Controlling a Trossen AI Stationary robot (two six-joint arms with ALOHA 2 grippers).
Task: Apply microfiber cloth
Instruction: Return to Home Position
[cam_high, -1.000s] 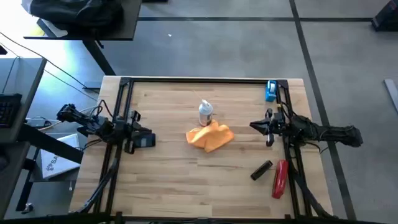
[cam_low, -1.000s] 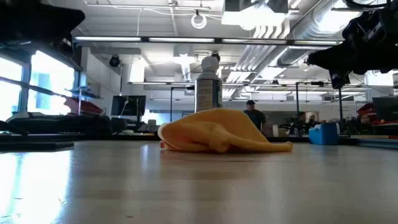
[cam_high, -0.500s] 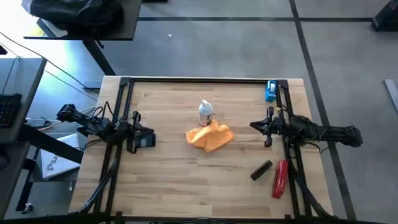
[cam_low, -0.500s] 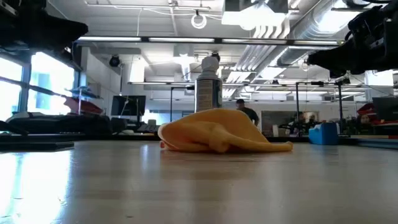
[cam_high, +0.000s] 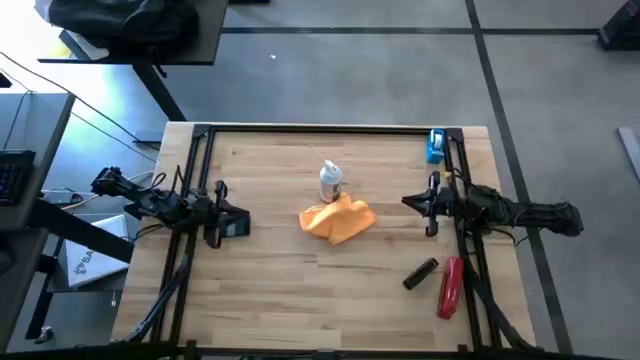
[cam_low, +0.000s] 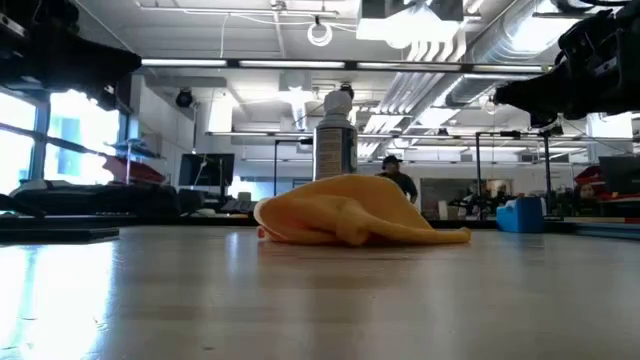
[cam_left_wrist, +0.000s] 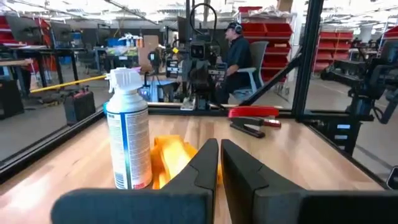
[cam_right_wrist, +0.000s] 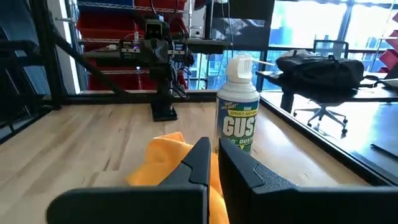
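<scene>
Left gripper (cam_high: 241, 212), clenched on nothing, has shifted only slightly at the table's (cam_high: 300, 295) left side. The right gripper (cam_high: 408, 202), equally clenched and empty, waits opposite. The microfiber cloth (cam_high: 338, 221) lies crumpled mid-table beside the spray bottle (cam_high: 330, 182), so the wiping appears finished.
</scene>
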